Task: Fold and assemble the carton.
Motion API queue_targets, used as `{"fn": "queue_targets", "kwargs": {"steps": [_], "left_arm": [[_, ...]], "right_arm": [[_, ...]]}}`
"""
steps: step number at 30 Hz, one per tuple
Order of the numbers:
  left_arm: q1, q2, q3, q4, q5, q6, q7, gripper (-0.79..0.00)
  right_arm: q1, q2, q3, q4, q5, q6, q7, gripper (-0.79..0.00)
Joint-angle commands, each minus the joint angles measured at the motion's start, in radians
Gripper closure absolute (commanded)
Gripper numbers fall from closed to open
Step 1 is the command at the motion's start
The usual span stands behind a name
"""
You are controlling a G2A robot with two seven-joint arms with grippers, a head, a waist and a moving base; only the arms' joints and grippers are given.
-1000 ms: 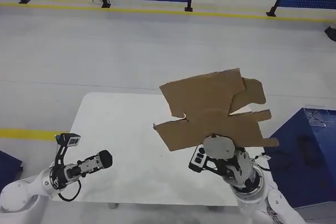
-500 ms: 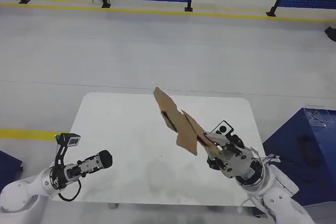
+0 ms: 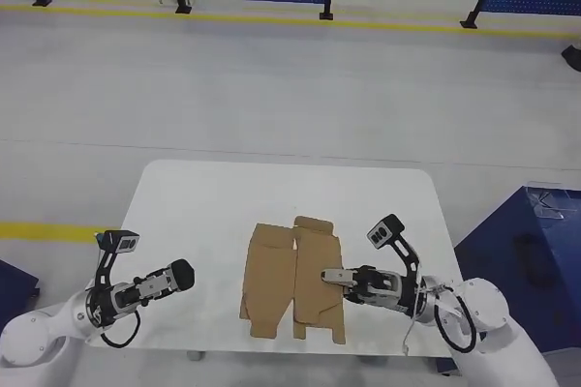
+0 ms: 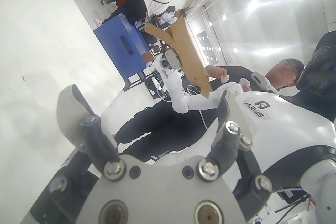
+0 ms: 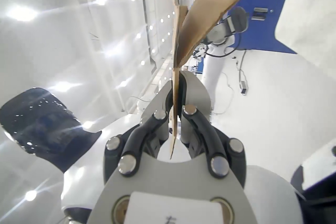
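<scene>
Flat brown cardboard carton (image 3: 271,276) hung unfolded above the white table (image 3: 194,218), one edge pinched by the right gripper (image 3: 328,277); left gripper (image 4: 147,98) gaped empty; all folding apparently remained.

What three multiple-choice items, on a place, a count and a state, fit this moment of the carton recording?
1. Where is the flat brown cardboard carton in the top view?
A) on a shelf
B) over the white table, near its middle
C) on a chair

2. How many grippers clamp the carton?
A) none
B) one
C) two

3. What state is the left gripper in?
A) open and empty
B) shut on the carton
C) shut on a tool

Answers:
1 B, the top view shows the carton flat over the tabletop.
2 B, the right gripper alone pinches its edge.
3 A, the left gripper's fingers stand apart with nothing between them.
</scene>
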Motion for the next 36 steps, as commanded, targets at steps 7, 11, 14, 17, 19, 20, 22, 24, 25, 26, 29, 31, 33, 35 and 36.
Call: {"fn": "queue_targets", "kwargs": {"steps": [7, 11, 14, 17, 19, 20, 22, 24, 25, 26, 29, 31, 33, 35, 36], "left_arm": [[0.0, 0.0, 0.0, 0.0, 0.0, 0.0, 0.0, -0.785], [0.0, 0.0, 0.0, 0.0, 0.0, 0.0, 0.0, -0.785], [0.005, -0.001, 0.003, -0.001, -0.016, 0.021, 0.012, -0.785], [0.009, -0.001, 0.028, -0.046, -0.039, 0.137, 0.025, -0.785], [0.012, 0.0, 0.05, -0.096, 0.024, 0.196, 0.038, -0.785], [0.015, 0.0, 0.064, -0.125, 0.053, 0.218, 0.051, -0.785], [0.019, -0.001, 0.094, -0.168, 0.097, 0.271, 0.069, -0.785], [0.017, -0.002, 0.123, -0.2, 0.149, 0.299, 0.094, -0.785], [0.017, -0.003, 0.142, -0.213, 0.175, 0.308, 0.1, -0.785], [0.017, -0.005, 0.159, -0.222, 0.182, 0.317, 0.106, -0.785], [0.017, -0.009, 0.195, -0.234, 0.194, 0.323, 0.117, -0.628], [0.019, -0.011, 0.215, -0.239, 0.2, 0.318, 0.125, -0.348], [0.017, -0.012, 0.231, -0.238, 0.202, 0.321, 0.124, -0.132], [0.015, -0.014, 0.239, -0.239, 0.194, 0.303, 0.137, 0.0], [0.015, -0.015, 0.242, -0.237, 0.187, 0.298, 0.143, 0.0]], "right_arm": [[0.038, -0.001, -0.003, 0.053, -0.044, -0.064, 0.031, 0.0], [0.038, -0.001, -0.003, 0.053, -0.044, -0.064, 0.031, 0.0], [0.038, -0.001, 0.0, 0.052, -0.059, -0.068, 0.012, 0.0], [0.034, 0.003, -0.005, 0.045, -0.171, -0.082, 0.004, 0.0], [0.04, 0.004, -0.015, 0.035, -0.201, -0.086, 0.026, 0.0], [0.045, 0.005, -0.02, 0.028, -0.235, -0.091, 0.032, 0.0], [0.052, 0.005, -0.039, 0.012, -0.267, -0.1, 0.053, 0.0], [0.06, 0.003, -0.057, 0.0, -0.276, -0.116, 0.064, 0.0], [0.063, 0.003, -0.064, -0.006, -0.281, -0.123, 0.062, 0.0], [0.064, 0.002, -0.07, -0.01, -0.283, -0.126, 0.06, 0.0], [0.071, 0.001, -0.083, -0.017, -0.311, -0.142, 0.054, 0.0], [0.071, 0.0, -0.093, -0.019, -0.311, -0.146, 0.05, 0.0], [0.074, -0.001, -0.101, -0.021, -0.319, -0.152, 0.048, 0.0], [0.074, -0.002, -0.108, -0.024, -0.323, -0.156, 0.045, 0.0], [0.075, -0.002, -0.11, -0.026, -0.325, -0.159, 0.044, 0.0]]}}
